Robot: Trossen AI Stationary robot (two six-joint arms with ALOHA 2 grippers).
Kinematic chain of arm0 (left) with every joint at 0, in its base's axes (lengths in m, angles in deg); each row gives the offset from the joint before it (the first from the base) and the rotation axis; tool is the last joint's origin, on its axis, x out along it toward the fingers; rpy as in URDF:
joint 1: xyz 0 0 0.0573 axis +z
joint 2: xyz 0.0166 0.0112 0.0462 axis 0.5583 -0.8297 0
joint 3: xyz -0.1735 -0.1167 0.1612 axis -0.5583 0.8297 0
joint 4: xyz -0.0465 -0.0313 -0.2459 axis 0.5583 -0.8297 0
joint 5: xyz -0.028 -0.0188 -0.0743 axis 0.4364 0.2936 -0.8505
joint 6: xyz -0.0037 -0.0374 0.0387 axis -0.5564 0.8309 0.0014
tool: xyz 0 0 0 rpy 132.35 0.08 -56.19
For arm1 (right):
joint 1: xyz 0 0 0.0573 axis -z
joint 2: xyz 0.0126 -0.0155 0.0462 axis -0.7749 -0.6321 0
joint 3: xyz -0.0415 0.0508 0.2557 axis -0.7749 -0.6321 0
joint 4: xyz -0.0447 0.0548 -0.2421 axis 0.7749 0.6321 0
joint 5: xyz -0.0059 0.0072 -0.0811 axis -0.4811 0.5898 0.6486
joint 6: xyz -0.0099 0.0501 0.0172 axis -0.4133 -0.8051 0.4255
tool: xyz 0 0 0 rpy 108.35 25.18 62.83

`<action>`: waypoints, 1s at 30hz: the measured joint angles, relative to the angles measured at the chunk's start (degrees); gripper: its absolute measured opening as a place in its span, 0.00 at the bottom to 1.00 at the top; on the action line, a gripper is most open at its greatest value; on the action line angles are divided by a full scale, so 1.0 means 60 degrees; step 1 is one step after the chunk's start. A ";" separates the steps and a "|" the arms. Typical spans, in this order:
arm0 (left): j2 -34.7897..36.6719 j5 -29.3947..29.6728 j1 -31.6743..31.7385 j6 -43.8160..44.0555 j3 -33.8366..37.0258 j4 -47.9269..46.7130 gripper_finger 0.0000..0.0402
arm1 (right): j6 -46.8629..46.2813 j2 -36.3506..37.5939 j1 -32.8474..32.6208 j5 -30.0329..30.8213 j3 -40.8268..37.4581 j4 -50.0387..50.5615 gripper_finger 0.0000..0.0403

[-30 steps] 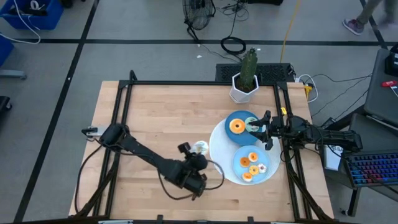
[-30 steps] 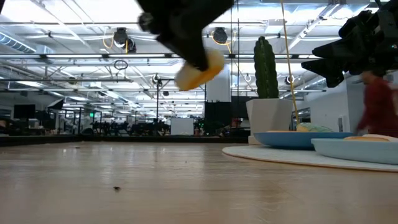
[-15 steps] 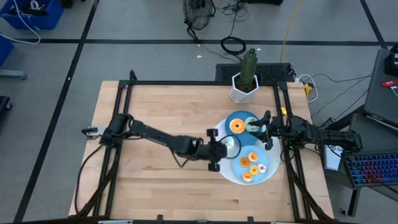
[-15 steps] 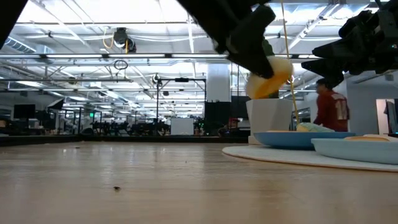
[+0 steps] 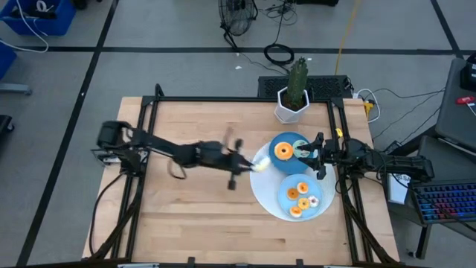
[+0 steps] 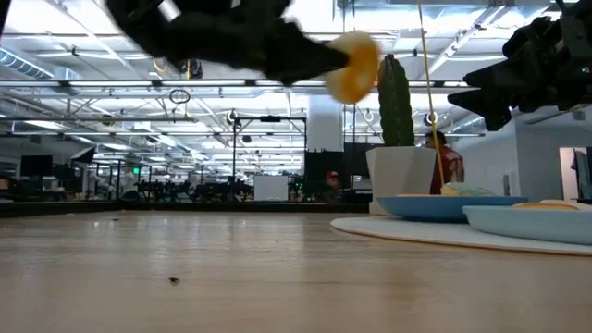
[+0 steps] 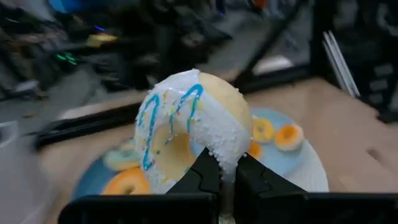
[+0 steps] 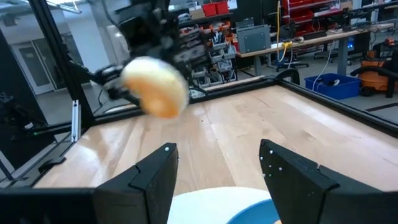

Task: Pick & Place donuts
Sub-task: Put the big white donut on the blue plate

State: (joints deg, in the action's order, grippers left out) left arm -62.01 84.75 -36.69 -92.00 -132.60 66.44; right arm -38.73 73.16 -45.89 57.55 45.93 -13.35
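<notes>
Landmark: large white disc point(image 5: 262, 195) on the wooden table point(image 5: 186, 134)
Left gripper point(image 5: 249, 165): in the air at the disc's edge nearest the table's middle, clenched on the white-iced donut point(image 7: 189, 127)
White-iced donut: pinched by its rim between the left fingers point(image 7: 202, 177), blue squiggles on the icing, raised well above the table in the low view
Right gripper point(image 5: 312, 155): over the side of the disc away from the table's middle, jaws spread wide, grasping nothing
Blue plates: two on the disc, one point(image 5: 288, 138) toward the potted cactus point(image 5: 294, 91), the other point(image 5: 282, 195) toward the table's front edge
Orange donut point(image 5: 282, 151): on the plate nearer the cactus, with a pale green donut point(image 5: 301, 150) just beside it
Other donuts point(image 5: 301, 197): several small ones clustered on the front plate
</notes>
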 joint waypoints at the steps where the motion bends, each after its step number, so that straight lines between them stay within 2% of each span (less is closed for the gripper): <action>1: 0.0326 0.0006 0.0082 0.0187 0.0655 0.0675 0.03 | 0.0000 -0.0010 0.0000 0.0004 0.0001 0.0006 0.53; 5: 0.1095 -0.0071 0.0230 0.1031 0.2585 0.2783 0.03 | -0.0004 -0.0104 -0.0007 -0.0014 0.0004 -0.0199 0.53; 9: 0.1436 -0.0516 0.0022 0.1133 0.3394 0.3785 0.03 | -0.0475 -0.0127 -0.0004 0.0001 0.0004 -0.0505 0.53; 13: 0.1439 -0.0985 -0.0123 0.1074 0.3435 0.3912 0.04 | -0.0708 -0.0186 -0.0004 0.0584 0.0003 -0.0961 0.53; 18: 0.1314 -0.2853 0.0097 0.0801 0.3105 0.4276 0.06 | -0.0189 -0.0244 -0.0004 0.1187 0.0004 -0.1104 0.53; 21: 0.1315 -0.3264 0.0394 0.0878 0.2796 0.4207 0.03 | -0.0010 -0.0389 -0.0004 0.1951 0.0000 -0.1061 0.53; 27: 0.1311 -0.4082 0.0944 0.1138 0.2647 0.3885 0.04 | -0.0117 -0.0862 -0.0004 0.2029 0.0004 -0.1197 0.53; 30: 0.1312 -0.4644 0.1187 0.0982 0.2758 0.3875 0.05 | -0.0943 -0.1133 -0.0004 0.1977 0.0004 -0.1729 0.53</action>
State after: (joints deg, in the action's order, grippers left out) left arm -54.14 56.89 -29.57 -86.11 -116.05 89.70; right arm -44.39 66.36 -45.91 69.41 45.95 -23.72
